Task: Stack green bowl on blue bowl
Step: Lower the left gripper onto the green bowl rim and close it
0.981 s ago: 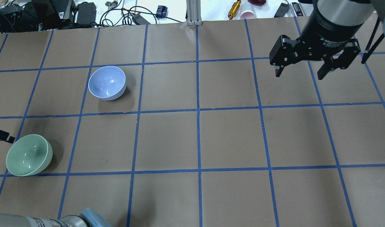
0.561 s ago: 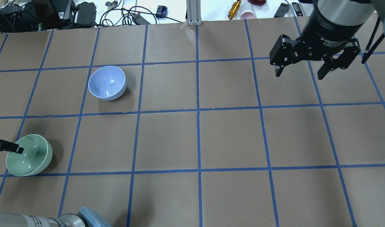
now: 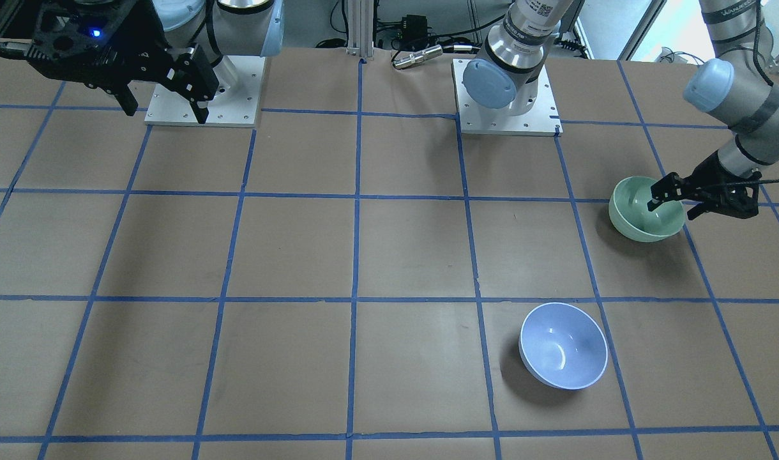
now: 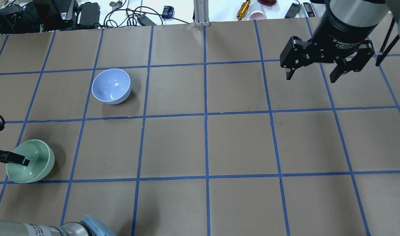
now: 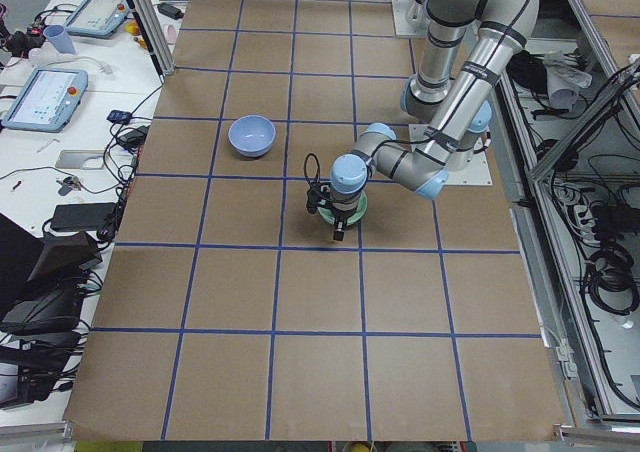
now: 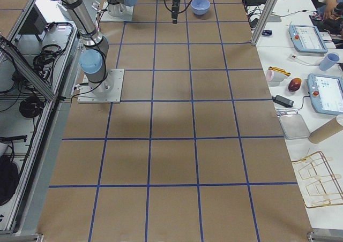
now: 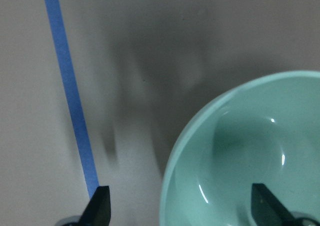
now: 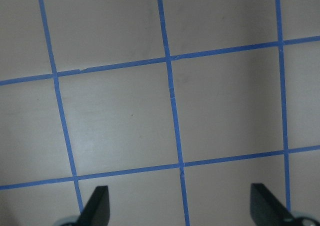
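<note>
a: left gripper (image 3: 672, 209) is down at the green bowl (image 4: 39, 160), on the robot's left side of the table (image 4: 239, 144), well in from that edge.
b: jaws?
a: spread apart, straddling the rim. the wrist view shows one finger over the bowl's inside and the other outside it, above the brown paper beside a blue tape line (image 7: 70, 96). no pinch on the rim, and i can't tell if either finger touches it.
b: and the blue bowl (image 4: 110, 86)?
a: upright on the table, well apart from the green one, farther from the robot and a little toward the middle.
b: right gripper (image 4: 310, 78)?
a: hanging high over the far right of the table, fingers wide, released and empty.
</note>
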Motion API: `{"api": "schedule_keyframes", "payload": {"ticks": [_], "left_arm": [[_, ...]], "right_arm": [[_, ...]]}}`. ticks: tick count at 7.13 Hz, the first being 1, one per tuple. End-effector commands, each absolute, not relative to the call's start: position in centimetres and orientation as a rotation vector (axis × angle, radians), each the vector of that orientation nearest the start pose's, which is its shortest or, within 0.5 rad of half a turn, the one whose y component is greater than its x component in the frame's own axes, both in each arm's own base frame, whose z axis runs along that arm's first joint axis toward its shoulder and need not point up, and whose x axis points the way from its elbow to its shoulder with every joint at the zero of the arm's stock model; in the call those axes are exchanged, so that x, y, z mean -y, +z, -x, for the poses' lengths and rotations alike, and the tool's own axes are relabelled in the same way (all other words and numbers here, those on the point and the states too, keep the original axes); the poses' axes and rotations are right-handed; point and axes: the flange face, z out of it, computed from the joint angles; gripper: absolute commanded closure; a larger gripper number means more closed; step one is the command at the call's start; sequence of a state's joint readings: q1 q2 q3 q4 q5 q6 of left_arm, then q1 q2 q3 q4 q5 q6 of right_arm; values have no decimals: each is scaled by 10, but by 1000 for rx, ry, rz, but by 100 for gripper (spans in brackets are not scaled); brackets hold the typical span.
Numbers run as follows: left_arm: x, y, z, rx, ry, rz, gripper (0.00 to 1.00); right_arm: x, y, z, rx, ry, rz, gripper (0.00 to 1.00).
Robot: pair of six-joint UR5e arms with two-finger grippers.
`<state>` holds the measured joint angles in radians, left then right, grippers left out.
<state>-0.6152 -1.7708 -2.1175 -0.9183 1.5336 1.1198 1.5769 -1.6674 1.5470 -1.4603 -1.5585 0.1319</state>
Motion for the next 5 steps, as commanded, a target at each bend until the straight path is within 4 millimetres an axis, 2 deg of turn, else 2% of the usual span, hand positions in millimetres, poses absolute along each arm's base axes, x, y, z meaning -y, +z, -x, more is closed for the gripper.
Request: {"api": "schedule_keyframes", "payload": {"ticks": [1, 2, 5], "left_arm": [[379, 197, -302, -3233, 61, -262, 0], [376, 189, -303, -3232, 119, -252, 0], [378, 177, -305, -3251, 140, -229, 0]], "right_arm": [[448, 534, -137, -3123, -13, -197, 0], [448, 534, -137, -3122, -15, -197, 0], [448, 534, -137, -3123, -13, -197, 0]]}}
